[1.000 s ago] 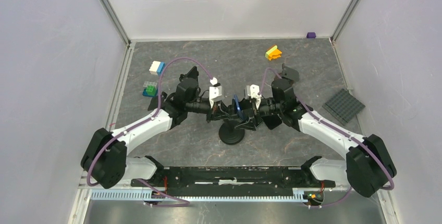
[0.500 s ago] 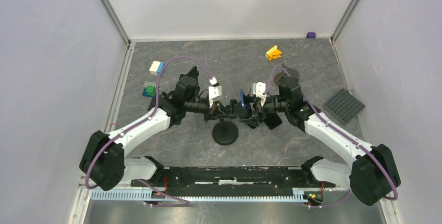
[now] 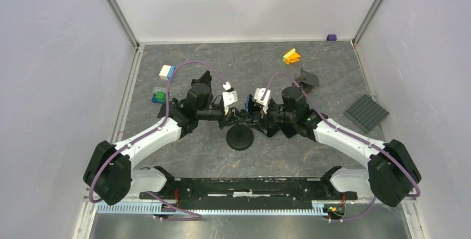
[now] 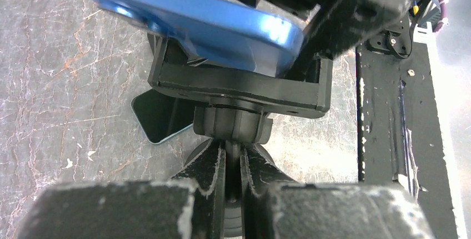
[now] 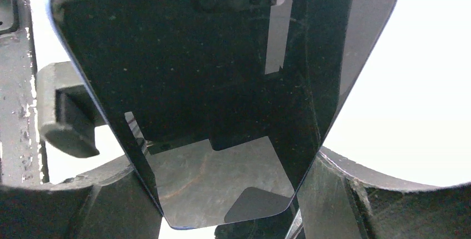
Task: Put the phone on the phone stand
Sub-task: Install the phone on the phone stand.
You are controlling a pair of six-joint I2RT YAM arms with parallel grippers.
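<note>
Left wrist: phone [image 4: 189,19] long axis slanting across stand [image 4: 239,89].

Grey marbled tabletop [image 3: 195,158] between plain pale walls [image 3: 55,55]

Overhead, light is even and the picture sharp, with soft faint shadows on the desk [image 3: 194,158]. The right wrist view blows out white behind the phone [image 5: 222,83], whose dark screen shows reflections. The left wrist view blurs its own fingers [image 4: 111,211] at the near edge.
</note>
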